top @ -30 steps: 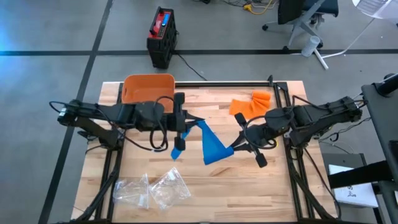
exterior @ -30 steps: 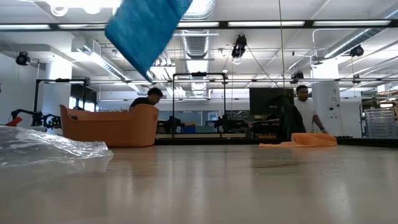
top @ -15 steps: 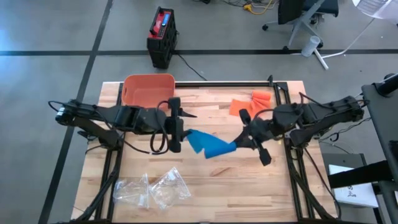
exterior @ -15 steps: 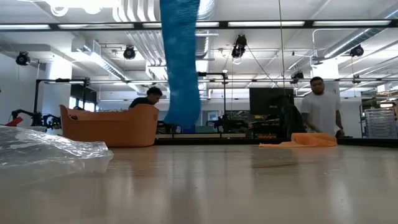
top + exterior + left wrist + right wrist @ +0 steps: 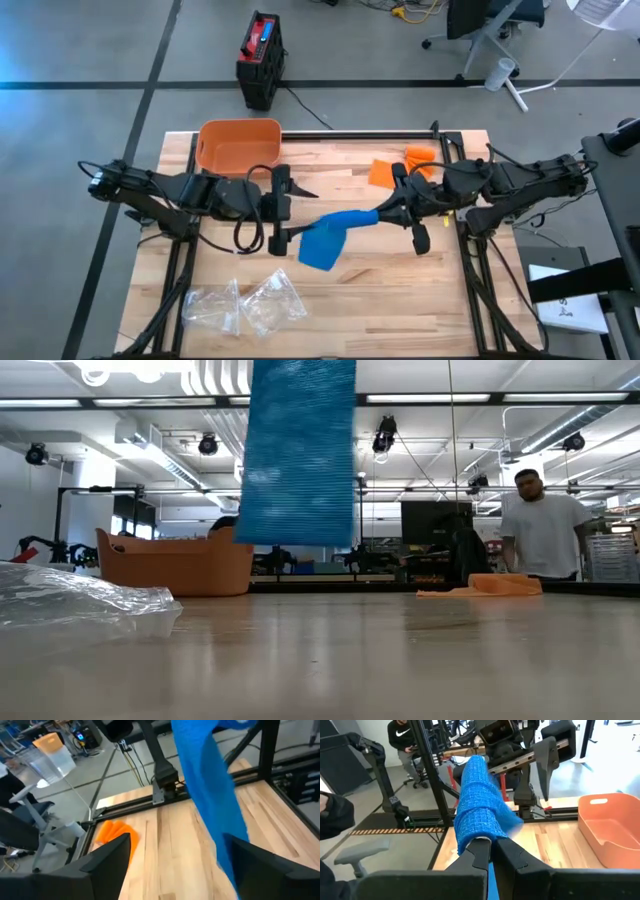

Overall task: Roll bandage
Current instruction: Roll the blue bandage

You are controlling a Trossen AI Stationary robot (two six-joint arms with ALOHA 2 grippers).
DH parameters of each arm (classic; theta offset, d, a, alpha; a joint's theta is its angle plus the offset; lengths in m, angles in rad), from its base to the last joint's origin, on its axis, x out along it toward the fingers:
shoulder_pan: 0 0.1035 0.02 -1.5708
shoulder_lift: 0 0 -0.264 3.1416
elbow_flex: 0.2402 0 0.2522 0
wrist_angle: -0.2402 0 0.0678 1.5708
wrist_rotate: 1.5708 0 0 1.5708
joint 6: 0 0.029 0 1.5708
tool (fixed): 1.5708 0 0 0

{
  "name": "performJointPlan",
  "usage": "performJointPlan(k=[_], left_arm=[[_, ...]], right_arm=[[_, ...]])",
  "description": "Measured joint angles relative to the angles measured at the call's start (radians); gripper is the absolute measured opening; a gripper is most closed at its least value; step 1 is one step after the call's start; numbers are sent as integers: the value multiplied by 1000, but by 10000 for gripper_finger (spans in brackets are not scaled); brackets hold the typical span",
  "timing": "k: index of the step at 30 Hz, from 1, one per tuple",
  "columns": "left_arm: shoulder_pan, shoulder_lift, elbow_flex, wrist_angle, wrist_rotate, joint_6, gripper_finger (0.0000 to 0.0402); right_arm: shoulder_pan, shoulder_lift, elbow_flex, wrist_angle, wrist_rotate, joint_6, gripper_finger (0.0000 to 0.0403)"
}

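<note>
Behind bandage: orange bin

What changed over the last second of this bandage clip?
The left gripper opened and let go of the blue bandage, which now hangs from the shut right gripper alone. The orange bin, orange cloth and plastic bags stayed put.

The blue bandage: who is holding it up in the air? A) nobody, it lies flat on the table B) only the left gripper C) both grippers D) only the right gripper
D: the right gripper is pinched shut on the blue bandage, which hangs down from it, while the left gripper stands open beside the cloth without gripping it.
</note>
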Motion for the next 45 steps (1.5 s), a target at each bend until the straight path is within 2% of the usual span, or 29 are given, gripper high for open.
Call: performJointPlan(k=[6,12,17,23,33,36,39,41,45], left_arm=[[12,0,0,98,13,45,344],[5,-6,7,137,115,59,365],[2,-13,7,178,42,73,359],[1,47,5,236,90,58,342],[35,93,5,287,66,-109,312],[52,91,5,286,63,-166,284],[59,91,5,284,63,-190,235],[60,90,5,281,64,-198,190],[61,90,5,262,66,-213,71]], right_arm=[[-14,2,0,0,8,-21,3],[-35,2,0,-28,10,-54,3],[-40,3,0,-28,13,-59,3],[-41,10,-2,-38,95,-68,3],[-44,11,-2,-64,116,-162,3],[-44,17,-3,-82,114,-162,3],[-44,16,-4,-86,114,-166,3],[-44,16,-4,-83,115,-167,3],[-45,16,-5,-82,120,-175,3]])
